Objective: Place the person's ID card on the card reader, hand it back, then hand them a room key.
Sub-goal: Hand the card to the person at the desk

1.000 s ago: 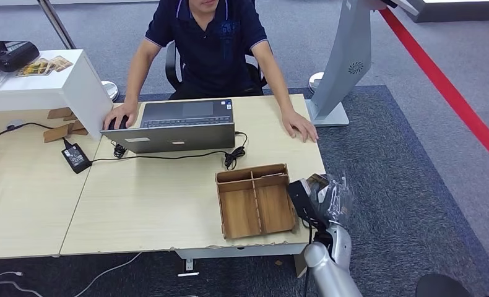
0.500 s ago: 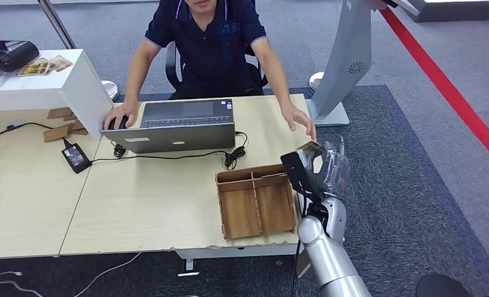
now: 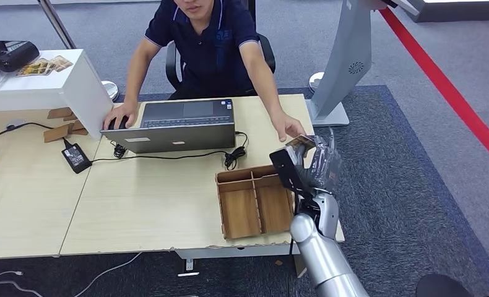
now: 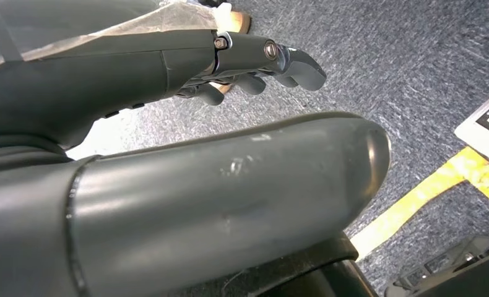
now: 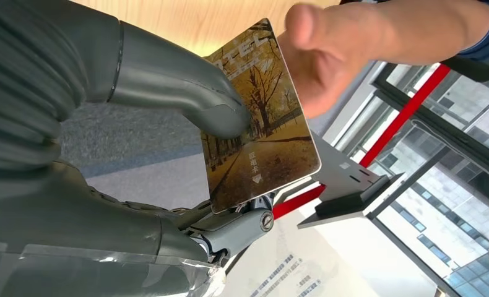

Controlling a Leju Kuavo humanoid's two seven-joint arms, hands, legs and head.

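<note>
since a second ago the room key (image 5: pixel 260 117) has risen from beside the desk's right edge to above its far right part, pinched between thumb and fingers of the right hand (image 3: pixel 319 164). the person's hand (image 5: pixel 328 62) now reaches it, fingertips at its edge. the left hand (image 4: pixel 254 59) hangs over carpet, fingers open, holding nothing.

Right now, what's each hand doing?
Left hand: fingers open, holding nothing.
Right hand: pinching the room key card; the person's hand reaches for it.
</note>
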